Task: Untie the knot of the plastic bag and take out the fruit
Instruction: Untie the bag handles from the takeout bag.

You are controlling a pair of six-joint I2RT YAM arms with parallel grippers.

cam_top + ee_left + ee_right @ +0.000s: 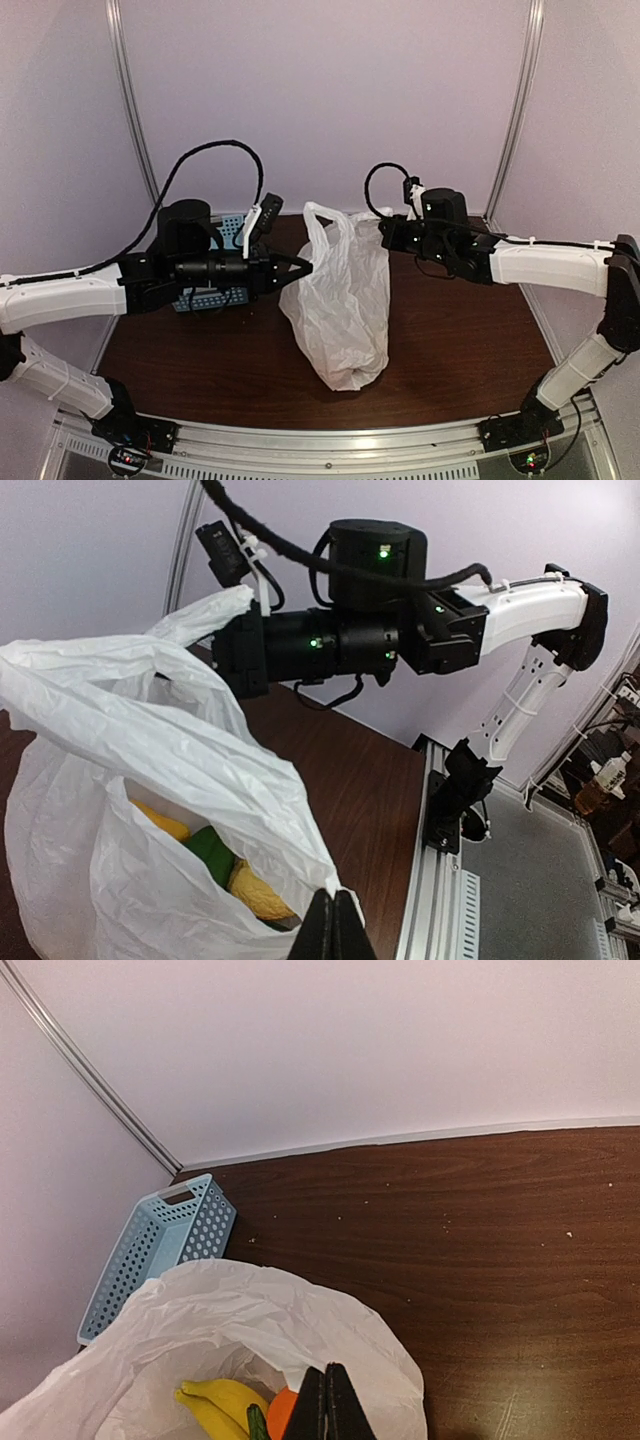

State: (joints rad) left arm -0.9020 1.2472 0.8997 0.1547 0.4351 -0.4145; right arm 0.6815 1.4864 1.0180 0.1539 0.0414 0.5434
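The white plastic bag (340, 310) stands upright mid-table with its mouth held open. No knot shows; its handle loop (322, 216) stands free at the top. My left gripper (305, 266) is shut on the bag's left rim, seen in the left wrist view (333, 908). My right gripper (384, 230) is shut on the right rim, seen in the right wrist view (328, 1385). The fruit lies inside: a yellow piece (258, 892) and a green piece (212, 852); a banana (215, 1405), an orange piece (282, 1412) and a green tip (257, 1426).
A blue perforated basket (160, 1245) lies at the back left, partly hidden behind my left arm in the top view (230, 230). The brown table (470, 330) ends at a metal rail along the near edge (330, 440). Walls close in behind.
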